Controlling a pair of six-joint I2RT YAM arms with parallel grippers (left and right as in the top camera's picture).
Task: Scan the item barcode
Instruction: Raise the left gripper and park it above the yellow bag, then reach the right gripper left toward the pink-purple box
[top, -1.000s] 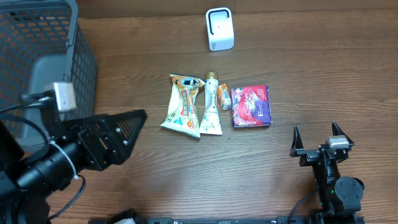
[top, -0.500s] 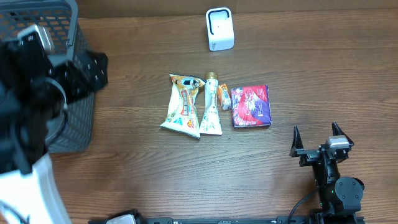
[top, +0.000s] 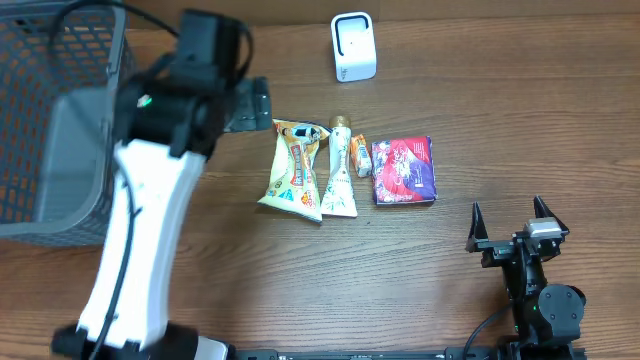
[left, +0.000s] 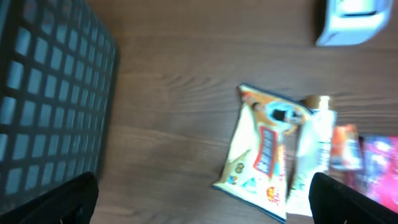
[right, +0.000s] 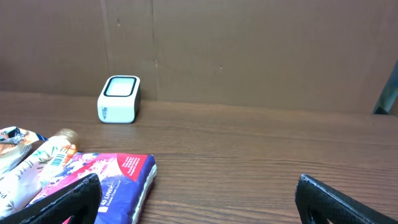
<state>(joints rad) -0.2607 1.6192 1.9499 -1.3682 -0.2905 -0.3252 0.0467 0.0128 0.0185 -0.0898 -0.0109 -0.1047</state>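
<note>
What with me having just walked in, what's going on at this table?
The left gripper hovers open and empty between the mesh basket and the snack pouch. The pouch, a tube, a small orange packet and a red packet lie in a row before the white scanner. The right gripper rests open near the front edge. Nothing is picked up yet.

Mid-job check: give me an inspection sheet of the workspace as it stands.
Surface: wooden table, no spill seen.
Job's things: white scanner at the far edge; yellow pouch, tube, small orange pack and purple packet in a row.
Clutter: grey basket at the left.
Grippers: left gripper open, empty, near the pouch; right gripper open, empty.
Cables: black cable behind the right gripper.
Surroundings: brown board wall behind the table.
</note>
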